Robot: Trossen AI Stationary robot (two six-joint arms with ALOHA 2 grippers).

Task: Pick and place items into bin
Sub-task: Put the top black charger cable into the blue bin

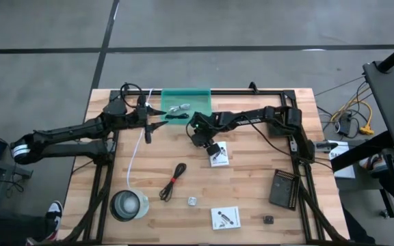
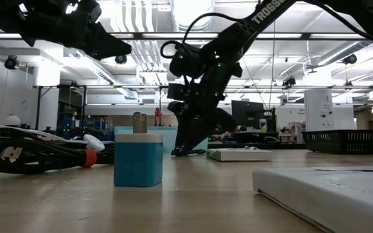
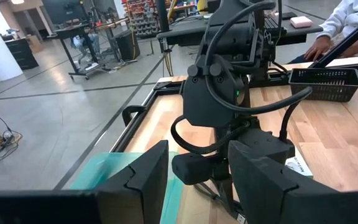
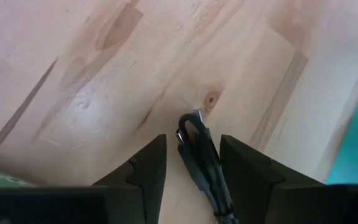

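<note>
I look down on a wooden bench (image 1: 252, 205) with a black frame. At its far edge sits the teal bin (image 1: 186, 104), a shallow see-through tray with a white cable and a black cable (image 1: 179, 108) lying inside.

My right gripper (image 1: 198, 140) hangs over the middle of the bench, just in front of the bin. Through its wrist camera I see its two fingers (image 4: 145, 168) parted narrowly, with a folded black cable between them; the cable's end is close to the wood, and I cannot tell whether the fingers press on it. A strip of teal shows at the edge of that view.

My left gripper (image 1: 157, 117) reaches in from the left, beside the bin's near left corner. Its fingers (image 3: 138, 183) stand apart and hold nothing.

Loose items lie on the bench: a white printed box (image 1: 218, 154) just beside the right gripper, a second box (image 1: 225, 218) near the front edge, and a black cable with a red tie (image 1: 172, 181) left of centre. A clear round container (image 1: 128, 204) stands at the front left, and a black perforated basket stands to the right.
</note>
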